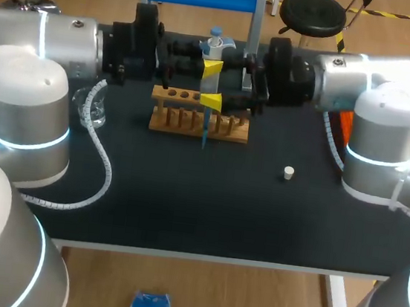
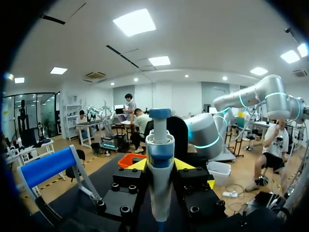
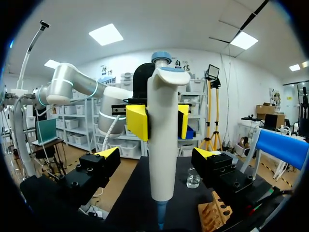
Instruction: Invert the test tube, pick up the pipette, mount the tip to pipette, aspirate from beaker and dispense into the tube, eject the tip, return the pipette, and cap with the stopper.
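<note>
Left gripper (image 2: 160,165) clenched on the upright pipette (image 2: 159,193). Right gripper (image 3: 158,154) is spread wide either side of it, not touching. Pipette hangs close to the rack (image 1: 197,123). On the black table (image 1: 205,213), beaker (image 1: 94,110) at the rack's 9 o'clock, stopper (image 1: 288,173) at its 4.

One pipette (image 1: 214,50), one wooden rack (image 1: 197,124), one glass beaker (image 1: 95,107), one stopper (image 1: 289,173).
</note>
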Robot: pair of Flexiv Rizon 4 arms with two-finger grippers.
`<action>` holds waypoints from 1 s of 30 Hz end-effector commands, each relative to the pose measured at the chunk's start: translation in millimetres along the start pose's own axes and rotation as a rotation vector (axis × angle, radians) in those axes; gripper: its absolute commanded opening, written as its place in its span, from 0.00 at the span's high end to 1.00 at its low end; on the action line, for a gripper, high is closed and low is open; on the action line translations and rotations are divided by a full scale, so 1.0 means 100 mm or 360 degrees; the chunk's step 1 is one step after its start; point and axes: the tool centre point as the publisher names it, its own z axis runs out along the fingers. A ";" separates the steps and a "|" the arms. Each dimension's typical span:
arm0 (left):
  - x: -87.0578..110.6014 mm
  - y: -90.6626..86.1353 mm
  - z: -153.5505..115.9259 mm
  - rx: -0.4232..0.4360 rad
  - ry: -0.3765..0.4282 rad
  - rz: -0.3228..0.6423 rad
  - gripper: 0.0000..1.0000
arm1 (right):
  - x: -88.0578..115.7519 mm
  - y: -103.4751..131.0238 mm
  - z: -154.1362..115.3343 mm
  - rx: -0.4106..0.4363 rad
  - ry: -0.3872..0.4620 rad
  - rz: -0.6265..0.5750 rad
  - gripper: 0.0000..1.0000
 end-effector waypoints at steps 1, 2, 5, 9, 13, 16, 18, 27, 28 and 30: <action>0.00 0.00 0.01 0.0001 -0.0002 0.0002 1.00 | -0.05 -0.03 0.01 -0.0024 0.0015 0.0003 0.00; 0.00 0.00 0.01 0.0001 -0.0002 0.0002 1.00 | -0.06 -0.03 0.01 -0.0029 0.0018 0.0004 0.00; 0.00 0.00 0.01 0.0001 -0.0002 0.0002 1.00 | -0.07 -0.01 0.01 -0.0039 0.0020 0.0004 0.00; 0.00 0.00 0.01 0.0001 -0.0002 0.0002 1.00 | -0.07 0.02 0.01 -0.0053 0.0017 0.0003 0.00; 0.00 0.00 0.01 0.0001 -0.0002 0.0002 1.00 | -0.06 0.03 0.01 -0.0065 0.0023 0.0007 0.00; 0.00 0.00 0.01 0.0001 -0.0002 0.0002 1.00 | -0.05 0.03 0.03 -0.0065 0.0021 0.0011 0.00; 0.00 0.00 0.01 0.0001 -0.0002 0.0002 1.00 | -0.05 0.04 0.03 -0.0068 0.0018 0.0012 0.00; 0.00 0.00 0.01 0.0001 -0.0002 0.0002 1.00 | -0.03 0.04 0.07 -0.0063 0.0009 0.0016 0.01; 0.00 0.00 0.01 0.0001 -0.0002 0.0002 1.00 | -0.03 0.04 0.07 -0.0061 0.0008 0.0015 0.06; 0.00 0.00 0.01 0.0001 -0.0002 0.0002 1.00 | -0.02 0.05 0.07 -0.0061 0.0008 0.0011 0.41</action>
